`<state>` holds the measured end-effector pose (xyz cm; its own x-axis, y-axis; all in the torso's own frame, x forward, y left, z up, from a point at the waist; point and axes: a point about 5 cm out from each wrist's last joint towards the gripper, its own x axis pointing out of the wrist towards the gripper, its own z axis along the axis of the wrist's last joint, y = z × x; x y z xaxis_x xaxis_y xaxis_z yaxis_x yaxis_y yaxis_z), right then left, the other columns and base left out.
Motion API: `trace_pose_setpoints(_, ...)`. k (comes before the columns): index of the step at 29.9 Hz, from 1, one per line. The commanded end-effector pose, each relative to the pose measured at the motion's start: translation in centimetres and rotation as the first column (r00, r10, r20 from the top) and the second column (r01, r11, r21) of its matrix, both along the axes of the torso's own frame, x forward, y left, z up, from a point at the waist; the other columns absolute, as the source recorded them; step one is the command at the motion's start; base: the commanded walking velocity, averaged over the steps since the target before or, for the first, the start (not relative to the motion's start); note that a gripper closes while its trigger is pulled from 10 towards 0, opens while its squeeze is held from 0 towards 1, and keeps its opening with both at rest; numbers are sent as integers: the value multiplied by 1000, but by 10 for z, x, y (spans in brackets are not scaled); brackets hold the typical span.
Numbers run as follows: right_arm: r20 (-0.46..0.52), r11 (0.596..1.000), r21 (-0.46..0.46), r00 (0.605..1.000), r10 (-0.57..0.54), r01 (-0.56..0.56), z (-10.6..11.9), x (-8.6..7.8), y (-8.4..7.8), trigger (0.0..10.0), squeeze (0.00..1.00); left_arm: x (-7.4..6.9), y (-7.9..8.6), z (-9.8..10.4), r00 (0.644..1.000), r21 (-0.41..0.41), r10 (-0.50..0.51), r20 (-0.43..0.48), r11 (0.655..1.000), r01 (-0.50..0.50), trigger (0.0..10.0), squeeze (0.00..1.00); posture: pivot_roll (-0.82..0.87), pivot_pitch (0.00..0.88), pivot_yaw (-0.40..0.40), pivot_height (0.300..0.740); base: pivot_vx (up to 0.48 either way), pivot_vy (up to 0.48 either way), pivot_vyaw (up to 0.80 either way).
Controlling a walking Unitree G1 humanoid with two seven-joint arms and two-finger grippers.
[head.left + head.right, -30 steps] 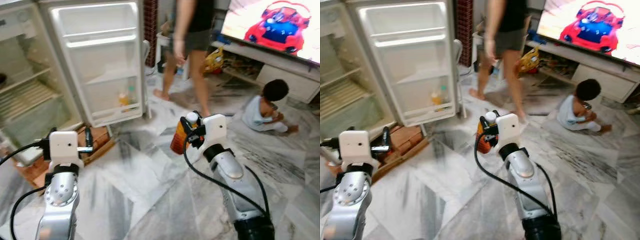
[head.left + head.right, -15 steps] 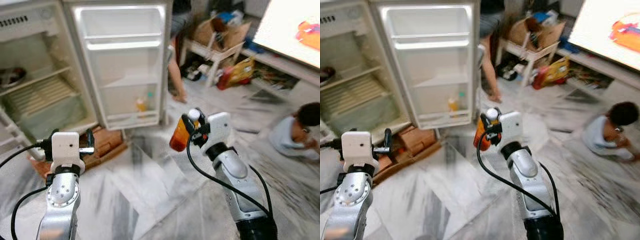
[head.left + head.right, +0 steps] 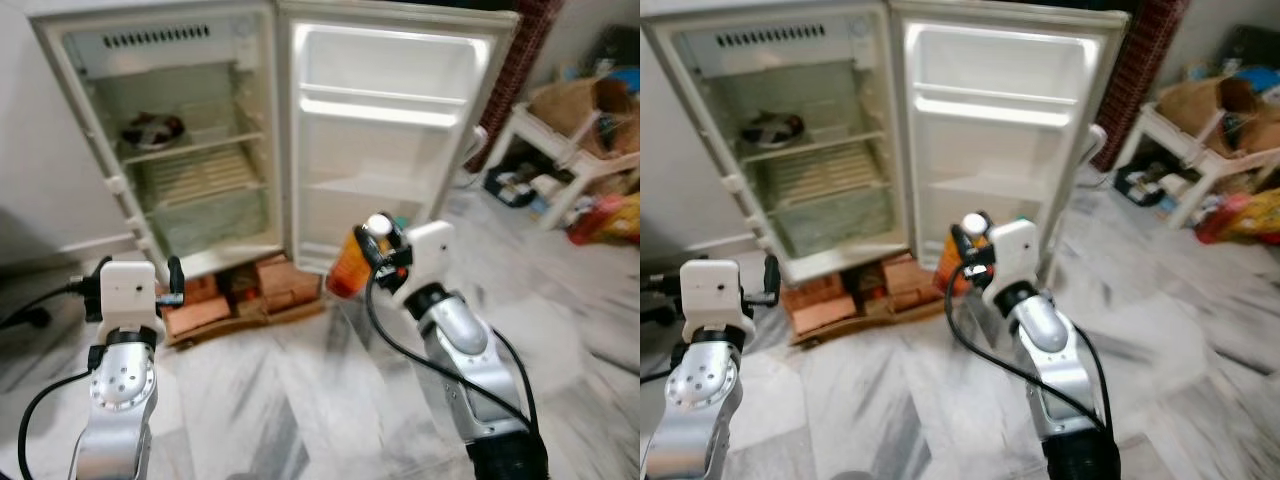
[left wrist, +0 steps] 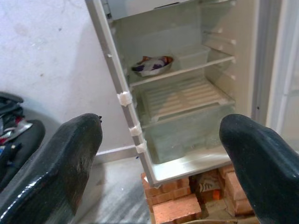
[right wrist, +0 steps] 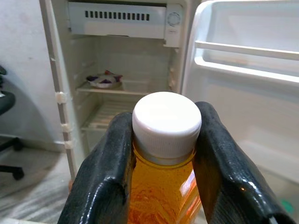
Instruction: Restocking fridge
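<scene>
right gripper (image 5: 163, 154) clamped the orange bottle (image 5: 161, 196) just under its white cap, upright for carrying | fridge (image 3: 170, 150) stood open ahead of it, shelves reachable | left gripper (image 4: 159, 154) was spread wide, holding nothing, free to assist

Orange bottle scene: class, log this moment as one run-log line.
right end effector: shut on white-capped orange bottle | left end effector: open | white fridge: door open

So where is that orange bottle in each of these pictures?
Left eye view: the bottle is at centre, in the right gripper.
Right eye view: at centre.
Right wrist view: close up, between the fingers.
Left wrist view: not there.
Shared landmark: the bowl on the fridge shelf.
</scene>
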<state>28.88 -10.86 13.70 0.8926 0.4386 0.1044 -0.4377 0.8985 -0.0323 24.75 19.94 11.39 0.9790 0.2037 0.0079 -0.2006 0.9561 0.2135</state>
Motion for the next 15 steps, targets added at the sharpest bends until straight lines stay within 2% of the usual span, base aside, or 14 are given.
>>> trace_pose_setpoints(1, 29, 1000, -2, 999, -28, 28, 5, 2, -9, 10000, 0, 0, -7, -1, 1000, -7, -22, -10, 1000, 22, 10000, 0, 82, 36, -40, 740, 439, 0, 781)
trace_pose_setpoints(5, 19, 1000, 9, 1000, -19, 19, 4, 0, -6, 10000, 0, 0, -6, -1, 1000, -4, -22, -12, 1000, 22, 10000, 0, 83, 41, -38, 740, 480, 0, 613)
trace_pose_setpoints(15, 40, 1000, -10, 999, -24, 25, 8, 1, -3, 10000, 0, 6, -7, 5, 999, -3, -34, 1, 999, 34, 10000, 0, 79, 66, -26, 740, 480, 0, 0)
